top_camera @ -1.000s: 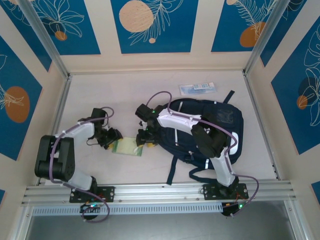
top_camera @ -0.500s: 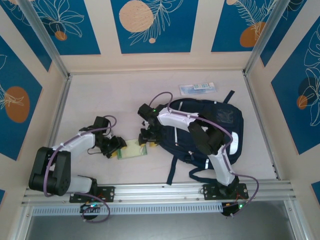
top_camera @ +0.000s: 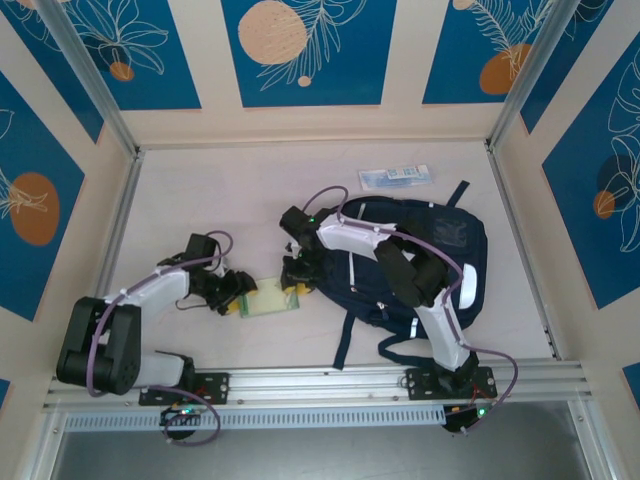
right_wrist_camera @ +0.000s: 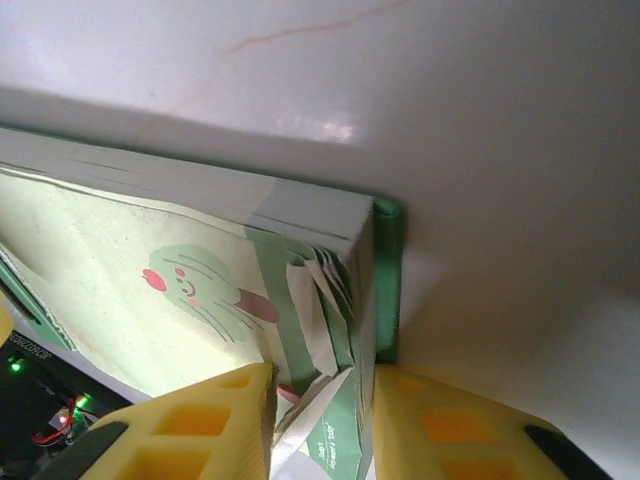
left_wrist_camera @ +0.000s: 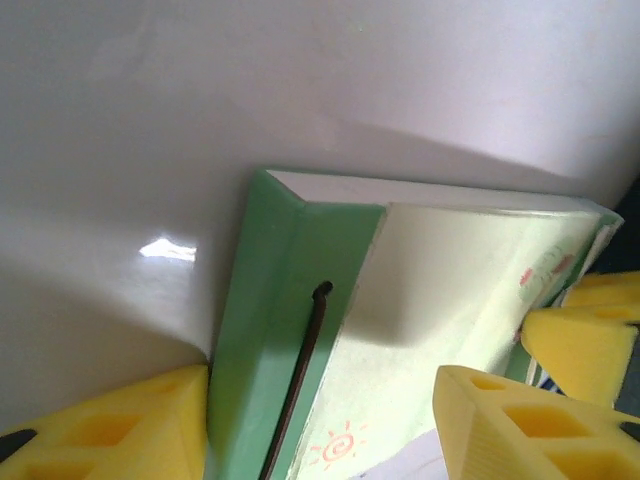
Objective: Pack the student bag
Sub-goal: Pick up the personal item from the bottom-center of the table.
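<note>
1. The student bag point(top_camera: 455, 250) lies flat on the right half of the tabletop point(top_camera: 220, 200), just ahead of my right arm's base. Its long axis runs roughly left to right, and its dark straps point(top_camera: 342, 345) trail toward the near edge.
2. I cannot tell whether the bag's mouth is open, because my right arm stretches across it. What it holds, if anything, is hidden from me.
3. The green notebook point(top_camera: 268, 298) lies flat just beside the bag's left end. To go in, it would have to travel rightward, I judge, toward whichever opening faces that end.
4. My right claw point(top_camera: 293, 283) sits at the notebook's bag-side corner. It is drawn narrow, with the loose page edges and cover corner pinched between its yellow pads. This arm is the nearer one to the bag, reaching over it.
5. My left claw point(top_camera: 238, 297) is at the notebook's opposite end, its jaws standing wide. One finger point(left_wrist_camera: 110, 425) presses against the green spine and the other sits over the pale cover. Whether it truly clamps the book I cannot tell.
6. The notebook thus spans between my two claws, lying left to right, in line with the bag.
7. Beyond the bag, near the far wall and apart from it, lies a flat blue-and-white packet point(top_camera: 395, 177).
</note>
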`<move>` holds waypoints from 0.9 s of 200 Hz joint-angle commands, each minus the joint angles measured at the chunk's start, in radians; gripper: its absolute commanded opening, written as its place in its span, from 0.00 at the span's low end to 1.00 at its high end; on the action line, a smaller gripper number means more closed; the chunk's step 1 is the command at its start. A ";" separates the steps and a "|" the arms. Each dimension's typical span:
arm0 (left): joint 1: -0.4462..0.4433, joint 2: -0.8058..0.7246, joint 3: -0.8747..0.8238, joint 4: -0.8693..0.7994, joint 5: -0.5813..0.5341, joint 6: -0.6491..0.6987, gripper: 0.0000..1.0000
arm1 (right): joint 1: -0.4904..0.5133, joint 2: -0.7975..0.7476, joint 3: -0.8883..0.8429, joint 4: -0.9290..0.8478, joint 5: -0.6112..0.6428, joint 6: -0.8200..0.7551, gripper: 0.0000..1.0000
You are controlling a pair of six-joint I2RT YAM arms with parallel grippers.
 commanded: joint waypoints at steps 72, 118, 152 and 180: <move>-0.033 -0.191 -0.071 0.305 0.338 -0.153 0.48 | -0.023 0.021 -0.070 0.050 -0.119 0.015 0.23; -0.034 -0.198 -0.084 0.302 0.332 -0.147 0.36 | -0.029 0.011 -0.076 0.044 -0.116 0.010 0.22; -0.034 -0.164 -0.035 0.138 0.242 -0.047 0.26 | -0.030 -0.007 -0.077 0.030 -0.089 -0.004 0.22; -0.036 -0.148 -0.011 0.084 0.212 -0.009 0.11 | -0.035 -0.040 -0.097 0.025 -0.058 -0.002 0.27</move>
